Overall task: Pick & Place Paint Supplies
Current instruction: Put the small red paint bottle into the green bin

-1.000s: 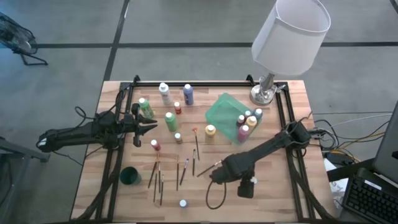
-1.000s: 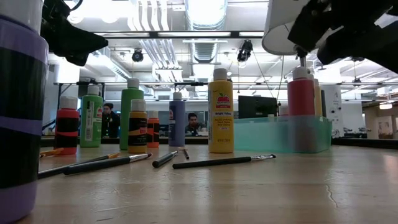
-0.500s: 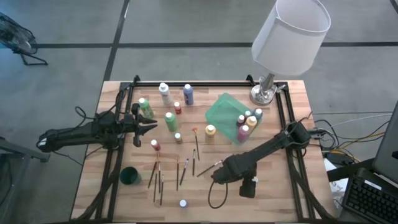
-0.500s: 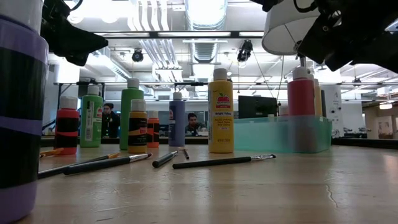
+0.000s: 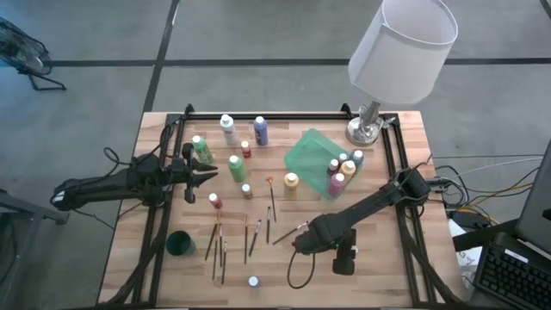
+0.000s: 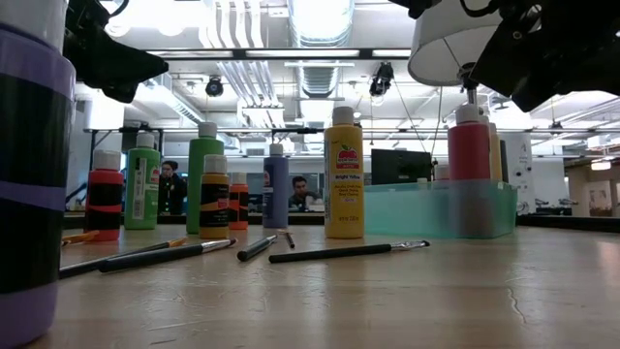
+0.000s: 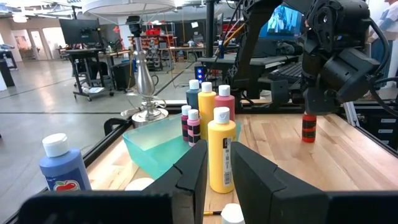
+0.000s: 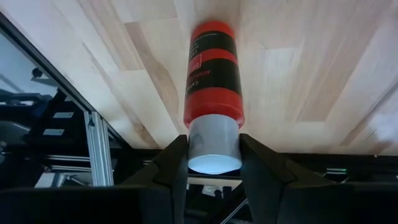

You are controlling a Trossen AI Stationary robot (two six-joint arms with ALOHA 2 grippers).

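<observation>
Red bottle (image 8: 213,71): stands upright on the bare wood near the table's front edge, right of centre, well apart from the brushes (image 5: 219,243) and the other bottles.
Long axis: vertical; white cap (image 8: 213,144) on top, pointing straight up into the pincer.
Right gripper (image 8: 213,155): directly above the bottle, aimed down; one finger on each side of the cap, touching or all but touching it. Grip judged closed on the cap, bottle base on the wood.
Nearer arm: right, by far. Left gripper (image 7: 216,163) hangs over the table's left side, fingers narrow and holding nothing, facing the yellow bottle (image 7: 221,150).
Tray (image 5: 307,155): green, translucent, toward the back of the table from the red bottle, several bottles already in it.
Next move, judged: lift straight up along the bottle's axis, then carry it back toward the tray.
</observation>
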